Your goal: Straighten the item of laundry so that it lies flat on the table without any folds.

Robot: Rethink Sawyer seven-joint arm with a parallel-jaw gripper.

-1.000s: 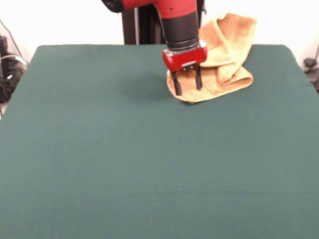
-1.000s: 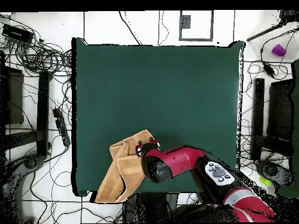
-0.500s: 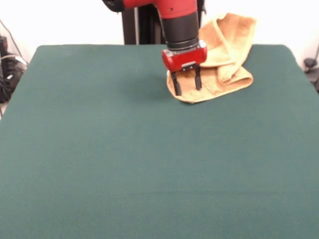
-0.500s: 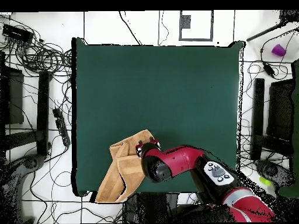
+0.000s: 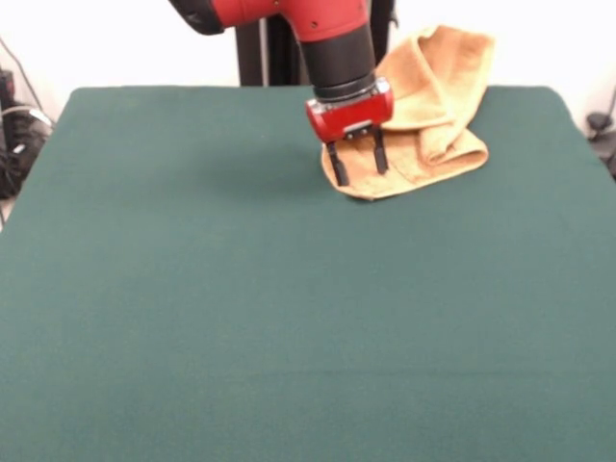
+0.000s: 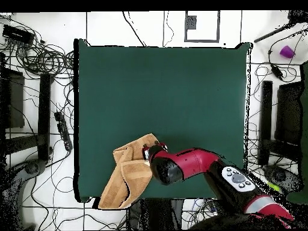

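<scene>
Over towel [image 5: 423,115] corner | jaws [image 5: 354,161] open | arm shifted slightly left since earlier

no readable text, labels, brands or numbers in either view (nothing legible on any surface), no signs to make out

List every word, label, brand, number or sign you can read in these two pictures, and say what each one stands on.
None can be read.
The towel shows no label in either view.
The red gripper bears no legible marking.
The arm's grey button panel has marks too small to read.
The green table carries no writing.
</scene>
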